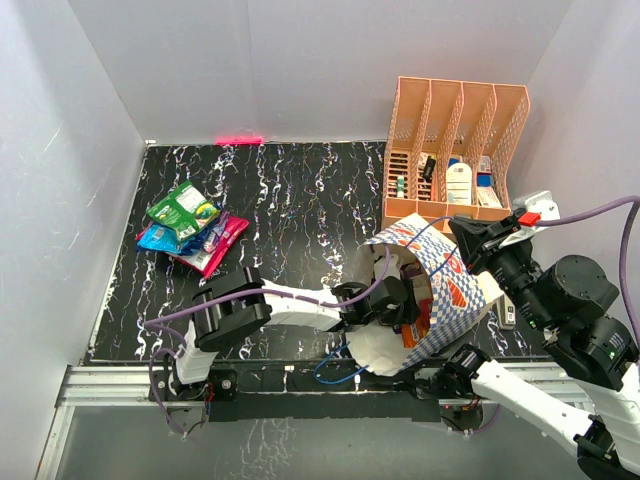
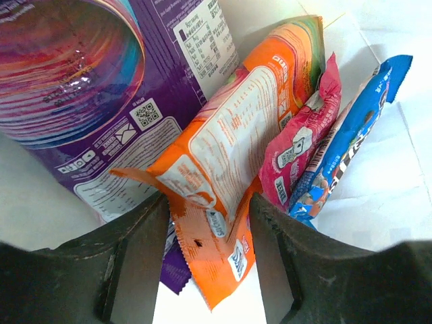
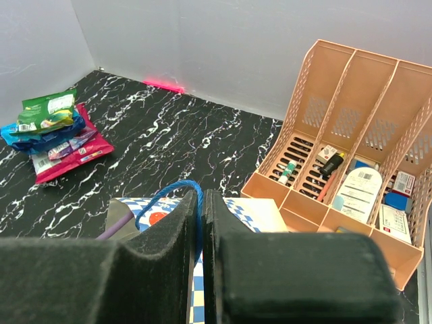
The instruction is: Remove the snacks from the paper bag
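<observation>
Now | left hand [image 2: 209,202] astride orange packet [image 2: 236,135] | right hand [image 3: 201,199] pinching bag cord [image 3: 169,183]

This looks like a robotics lab test cell: plain white walls [image 1: 300,60] box in a black marbled tabletop [image 1: 300,200]. Two robot arms, the left arm [image 1: 262,300] and the right arm [image 1: 575,290], are bolted to a metal rail [image 1: 110,385] at the tabletop's near edge. Purple cables [image 1: 600,208] trail loosely along the arms.
</observation>
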Robot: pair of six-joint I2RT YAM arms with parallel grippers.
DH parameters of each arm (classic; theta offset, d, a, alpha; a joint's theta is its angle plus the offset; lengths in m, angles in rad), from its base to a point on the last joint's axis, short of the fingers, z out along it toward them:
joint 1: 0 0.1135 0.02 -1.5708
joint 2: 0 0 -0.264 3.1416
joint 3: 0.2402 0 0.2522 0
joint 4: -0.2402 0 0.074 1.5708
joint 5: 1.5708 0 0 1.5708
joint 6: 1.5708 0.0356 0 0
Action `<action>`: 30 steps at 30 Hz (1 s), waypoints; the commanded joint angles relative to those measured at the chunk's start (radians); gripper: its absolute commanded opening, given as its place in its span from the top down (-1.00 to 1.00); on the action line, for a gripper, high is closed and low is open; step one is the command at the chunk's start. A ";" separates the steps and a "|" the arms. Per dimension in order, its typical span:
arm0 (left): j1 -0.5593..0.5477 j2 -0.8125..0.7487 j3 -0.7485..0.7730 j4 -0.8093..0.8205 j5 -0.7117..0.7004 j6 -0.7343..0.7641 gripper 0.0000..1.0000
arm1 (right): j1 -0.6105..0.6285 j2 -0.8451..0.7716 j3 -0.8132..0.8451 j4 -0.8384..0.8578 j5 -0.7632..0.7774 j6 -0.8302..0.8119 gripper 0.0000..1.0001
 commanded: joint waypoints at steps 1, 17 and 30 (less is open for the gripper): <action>0.007 0.019 0.020 0.057 0.058 -0.045 0.03 | 0.005 0.002 0.033 0.071 -0.009 -0.006 0.85; 0.056 0.099 0.097 -0.010 0.054 -0.021 0.37 | 0.004 -0.006 0.049 0.070 -0.008 -0.008 0.85; 0.053 -0.181 -0.007 -0.058 0.102 0.115 1.00 | 0.004 -0.049 0.019 0.048 0.027 0.014 0.85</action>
